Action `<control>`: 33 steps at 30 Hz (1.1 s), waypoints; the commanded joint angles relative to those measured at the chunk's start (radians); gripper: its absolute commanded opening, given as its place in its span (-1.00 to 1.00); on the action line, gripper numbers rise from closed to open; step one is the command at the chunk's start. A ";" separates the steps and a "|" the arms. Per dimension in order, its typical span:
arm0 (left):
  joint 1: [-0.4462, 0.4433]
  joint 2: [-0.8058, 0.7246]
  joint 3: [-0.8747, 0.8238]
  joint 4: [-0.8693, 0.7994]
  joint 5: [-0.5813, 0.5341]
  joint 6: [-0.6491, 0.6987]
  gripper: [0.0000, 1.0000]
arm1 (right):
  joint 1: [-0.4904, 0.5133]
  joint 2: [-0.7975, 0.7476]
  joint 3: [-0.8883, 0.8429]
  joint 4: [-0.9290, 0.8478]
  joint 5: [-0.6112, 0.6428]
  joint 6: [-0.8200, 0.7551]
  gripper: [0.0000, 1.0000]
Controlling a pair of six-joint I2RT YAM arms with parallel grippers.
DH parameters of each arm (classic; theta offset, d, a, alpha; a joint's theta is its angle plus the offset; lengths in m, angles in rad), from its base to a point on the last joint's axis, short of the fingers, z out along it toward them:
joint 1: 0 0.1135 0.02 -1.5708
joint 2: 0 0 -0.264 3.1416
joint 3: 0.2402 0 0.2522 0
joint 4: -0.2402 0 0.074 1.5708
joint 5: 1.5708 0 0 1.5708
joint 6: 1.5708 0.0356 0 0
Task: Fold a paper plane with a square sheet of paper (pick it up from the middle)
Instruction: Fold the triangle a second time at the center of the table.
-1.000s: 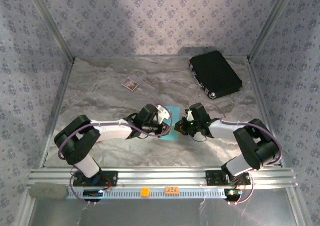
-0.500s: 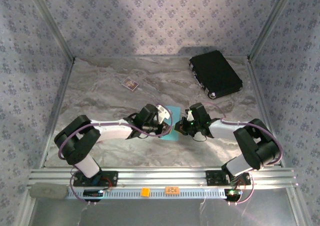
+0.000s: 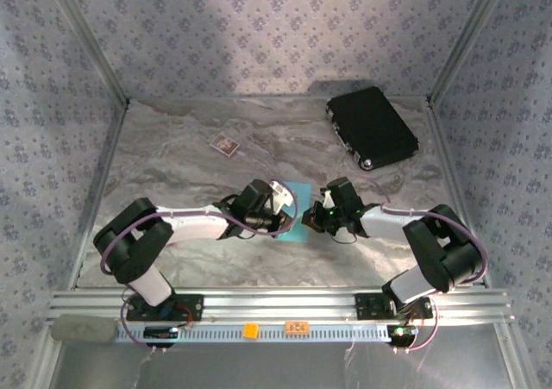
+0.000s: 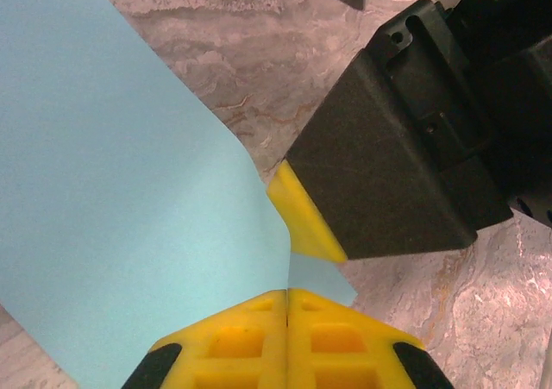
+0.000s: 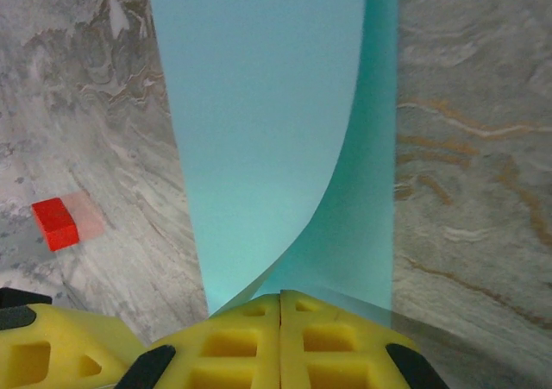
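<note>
Marble-patterned table top is enclosed by patterned walls on 3 sides. 2 arms are recorded meeting near the middle of the table, toward its near side. The square sheet of paper, light blue, is located between the 2 arm ends.

The left gripper is found fully closed. Its yellow fingertips are pressed together with no gap, and an edge of the sheet is pinched in the seam. From there the sheet is seen spreading away to the left in a smooth curve.

The right gripper is likewise closed tight on the sheet. The paper is seen rising from between its yellow tips, bent over on the right side into a darker, shaded band. Whether the far edge of the sheet rests on the marble cannot be told.

A black case is noted at the far right corner. A small dark card with a pale border is noted far left of centre. Both lie well apart from the sheet. A small red block is observed on the marble, left of the sheet in the right wrist view.
</note>
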 commanded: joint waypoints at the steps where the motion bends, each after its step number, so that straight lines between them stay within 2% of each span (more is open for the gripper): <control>1: 0.008 0.016 0.052 -0.061 0.026 -0.006 -0.96 | 0.020 -0.032 -0.006 -0.063 0.067 0.017 -0.84; 8: 0.010 0.038 0.079 -0.080 0.049 -0.040 -0.97 | 0.053 -0.067 -0.038 -0.058 0.098 0.045 -0.92; 15: 0.016 0.036 0.091 -0.104 0.040 -0.043 -0.98 | 0.096 -0.034 -0.036 -0.020 0.104 0.066 -0.98; 21: 0.017 0.037 0.089 -0.108 0.039 -0.057 -0.98 | 0.087 -0.014 -0.046 -0.100 0.143 0.053 -1.00; 27: 0.024 0.059 0.090 -0.035 0.086 -0.165 -0.96 | 0.051 -0.027 -0.056 -0.154 0.153 0.016 -1.00; 33: 0.024 0.107 0.109 0.023 0.086 -0.273 -0.95 | 0.009 -0.034 -0.014 -0.232 0.130 -0.091 -0.97</control>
